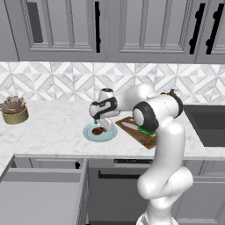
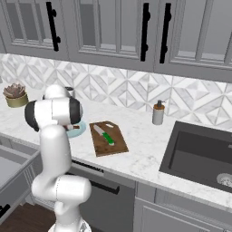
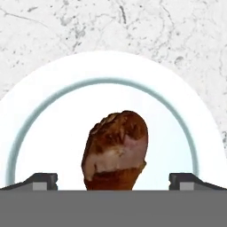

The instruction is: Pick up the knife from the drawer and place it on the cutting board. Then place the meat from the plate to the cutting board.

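Reddish-brown meat (image 3: 116, 150), pale blue-green plate (image 3: 53, 115), green-handled knife (image 2: 105, 135), dark brown cutting board (image 2: 113, 147)

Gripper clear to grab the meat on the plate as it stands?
Probably yes. The gripper is open, its fingertips standing on either side of the meat, which lies alone on the plate. Nothing sits between them.

One knife (image 1: 136, 128), one cutting board (image 1: 147, 137), one plate (image 1: 90, 135), one meat (image 3: 116, 148), one succulent (image 1: 13, 105)

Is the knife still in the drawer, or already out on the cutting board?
Out: the knife lies flat on the cutting board, green handle and pale blade both on the wood.
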You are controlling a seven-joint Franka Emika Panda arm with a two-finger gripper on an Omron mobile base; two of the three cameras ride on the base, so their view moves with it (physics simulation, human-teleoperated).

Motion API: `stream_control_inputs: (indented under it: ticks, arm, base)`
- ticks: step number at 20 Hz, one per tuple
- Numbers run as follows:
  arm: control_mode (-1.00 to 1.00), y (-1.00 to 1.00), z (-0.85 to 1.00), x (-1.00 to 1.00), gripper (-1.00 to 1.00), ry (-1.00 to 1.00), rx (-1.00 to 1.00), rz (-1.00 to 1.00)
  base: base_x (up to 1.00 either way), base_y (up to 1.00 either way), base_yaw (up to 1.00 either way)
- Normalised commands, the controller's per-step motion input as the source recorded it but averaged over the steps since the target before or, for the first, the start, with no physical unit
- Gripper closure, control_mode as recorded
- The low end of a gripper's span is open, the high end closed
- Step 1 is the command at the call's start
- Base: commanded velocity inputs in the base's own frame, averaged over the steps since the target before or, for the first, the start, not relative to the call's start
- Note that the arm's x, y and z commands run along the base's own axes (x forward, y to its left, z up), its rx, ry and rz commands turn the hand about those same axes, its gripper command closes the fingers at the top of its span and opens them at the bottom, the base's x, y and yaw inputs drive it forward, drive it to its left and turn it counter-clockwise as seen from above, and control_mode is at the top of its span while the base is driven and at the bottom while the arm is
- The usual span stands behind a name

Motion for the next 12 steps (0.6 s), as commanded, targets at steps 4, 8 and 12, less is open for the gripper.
stream_control_inputs:
  ticks: [4, 8, 12]
  arm:
    - [-1.00, 0.09, -0.17, 0.08, -1.00, 0.00, -0.04, 0.09]
    - [-1.00, 0.00, -0.14, 0.00, -1.00, 0.00, -0.03, 0.08]
    - [-1.00, 0.00, -0.18, 0.00, -1.00, 0.00, -0.02, 0.09]
  base:
    - [0.00, 0.00, 0.00]
    - [0.00, 0.00, 0.00]
    - [0.00, 0.00, 0.00]
